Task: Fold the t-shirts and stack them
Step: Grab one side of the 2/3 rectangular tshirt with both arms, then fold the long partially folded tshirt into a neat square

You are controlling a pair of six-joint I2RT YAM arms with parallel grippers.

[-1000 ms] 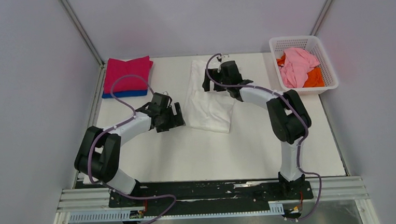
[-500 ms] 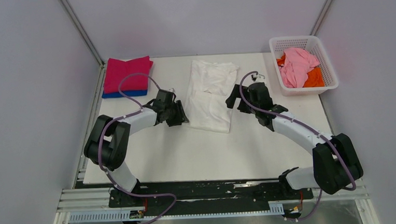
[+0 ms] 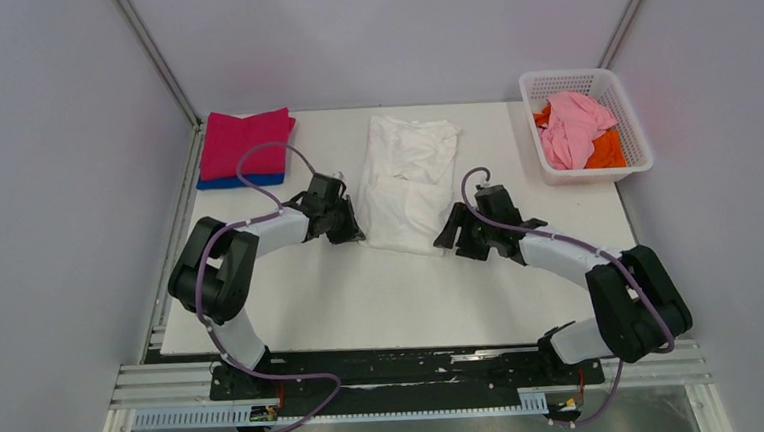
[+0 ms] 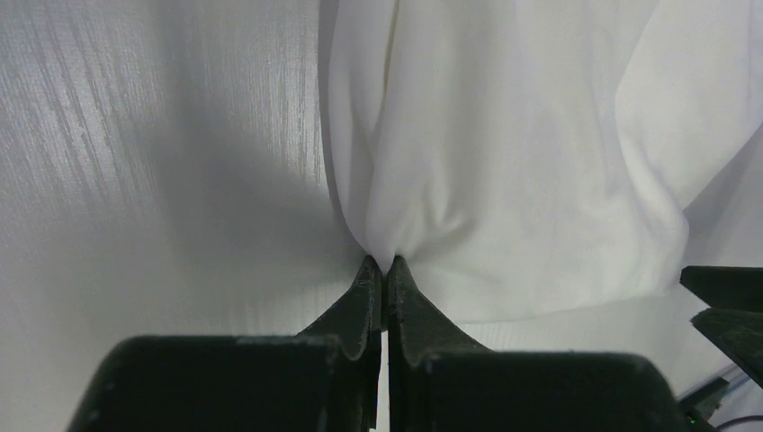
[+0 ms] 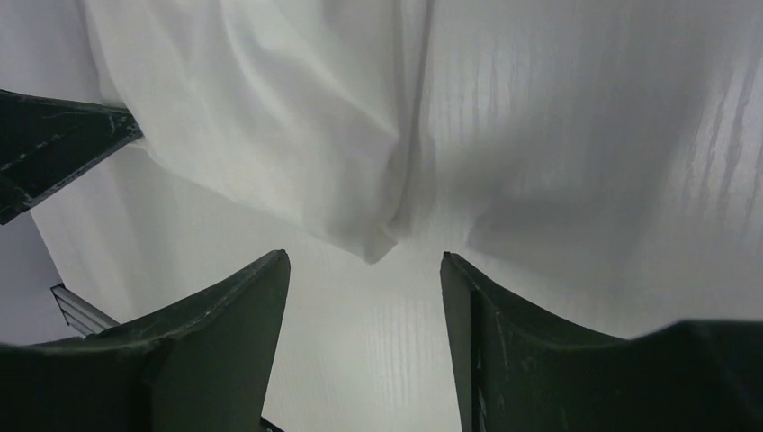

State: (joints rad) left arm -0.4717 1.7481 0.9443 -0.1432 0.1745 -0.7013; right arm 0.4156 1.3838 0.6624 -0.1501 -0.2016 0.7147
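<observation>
the white tee (image 3: 408, 179) lies lengthwise in the middle of the table (image 3: 363, 297), folded into a long narrow panel, its collar end toward the top of the frame and its lower edge toward the arms. it shows some soft wrinkles and no print in any view.

the left gripper (image 3: 355, 230) sits at the tee's lower left edge, low on the table. in the left wrist view its fingers (image 4: 364, 301) are pressed together with a pinch of white cloth between the tips – the fabric puckers into a small peak right there.

the right gripper (image 3: 448, 240) is at the tee's lower right corner. in the right wrist view its jaws stand apart with bare table between them, and the pointed corner of the cloth lies just ahead of the gap, not clamped.

in the upper left of the overhead frame a folded magenta tee (image 3: 246, 142) rests on a folded blue tee (image 3: 241, 181), only a strip of blue showing along its near edge. in the upper right a basket (image 3: 634, 150) holds a crumpled pink tee (image 3: 573, 129) on top of an orange tee (image 3: 606, 150) – well apart from both grippers.
</observation>
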